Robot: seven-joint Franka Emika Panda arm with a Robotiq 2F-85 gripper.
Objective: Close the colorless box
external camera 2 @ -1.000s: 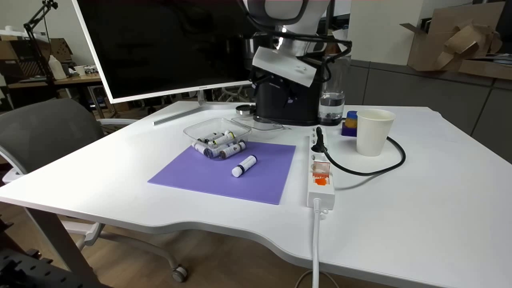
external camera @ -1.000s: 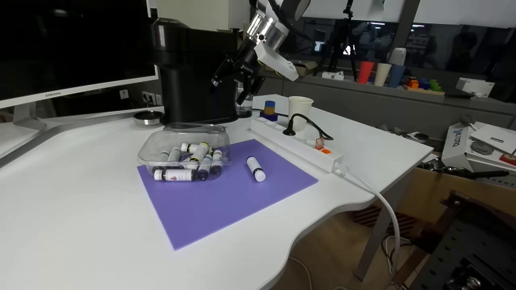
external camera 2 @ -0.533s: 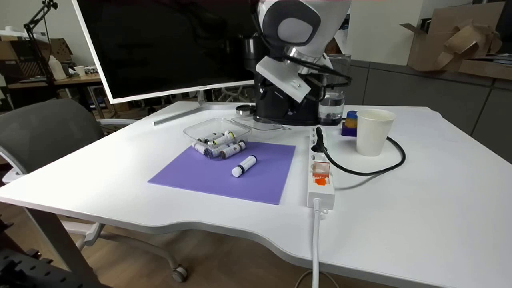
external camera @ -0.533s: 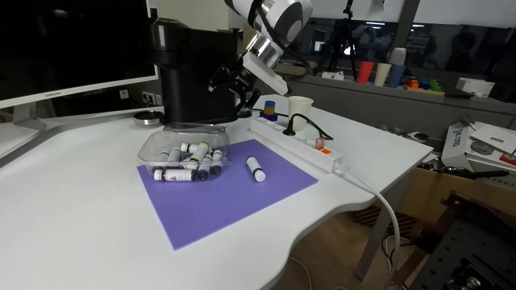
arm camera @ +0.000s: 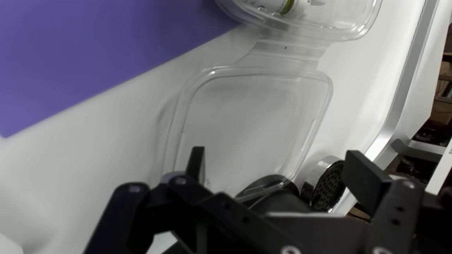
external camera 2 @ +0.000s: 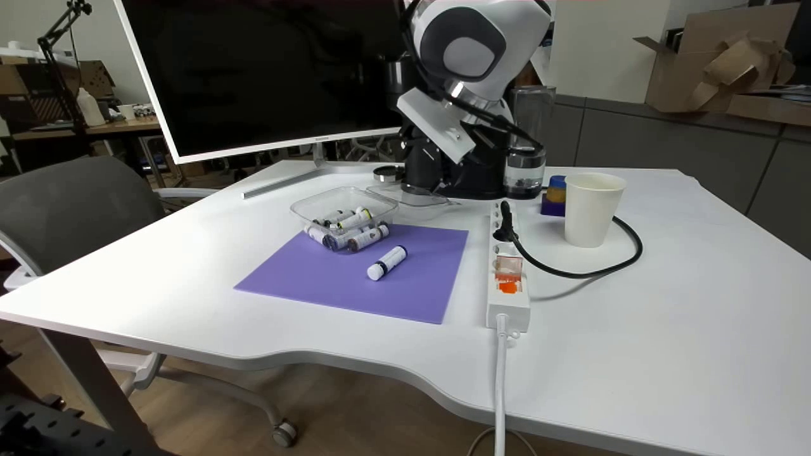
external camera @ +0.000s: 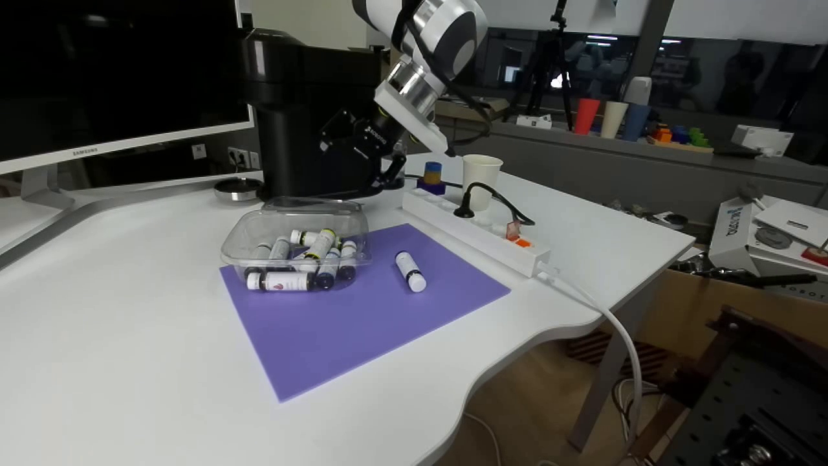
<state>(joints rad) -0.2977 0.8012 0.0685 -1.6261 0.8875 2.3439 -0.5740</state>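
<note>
Wrist view: tool (arm camera: 279,168) stands spread near the clear lid (arm camera: 247,120), which lies folded outward — colorless box (arm camera: 317,32) open.

Free room over lid (arm camera: 250,123), appliance (external camera: 294,123) close behind

Hand (external camera: 351,164), black: lower in both exterior views, shifted toward the Samsung monitor (external camera: 116,71). Wrist plate (external camera 2: 436,125), white: now more steeply tilted.
</note>
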